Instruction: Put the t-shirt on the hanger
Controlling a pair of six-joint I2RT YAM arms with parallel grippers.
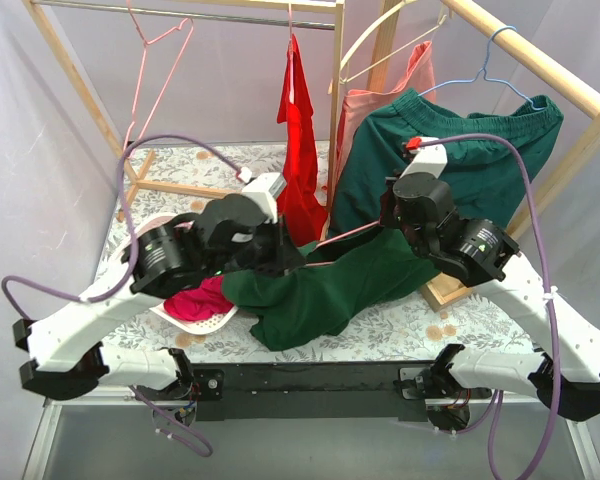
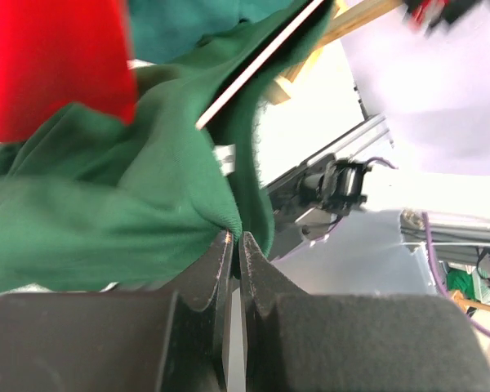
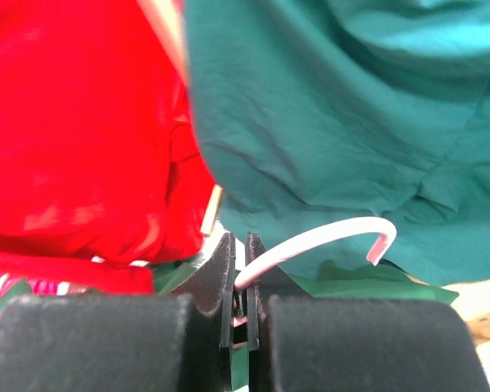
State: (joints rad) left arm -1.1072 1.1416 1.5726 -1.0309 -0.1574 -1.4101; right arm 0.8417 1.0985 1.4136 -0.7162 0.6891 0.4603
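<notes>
Holding pink cloth (image 1: 202, 298): basket (image 1: 192, 323) on bench (image 1: 400, 325) | left jaws pinch t-shirt (image 1: 320, 285) | right jaws clamp hanger (image 3: 310, 241); its hook (image 3: 382, 237) seen only by right wrist

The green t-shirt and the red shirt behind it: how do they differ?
The green t-shirt is held up over the table; the red shirt hangs straight from the rail. The left tool pinches the green t-shirt, with the right tool holding a pink hanger beside it; nothing grips the red shirt. Both are plain, single-colour.
</notes>
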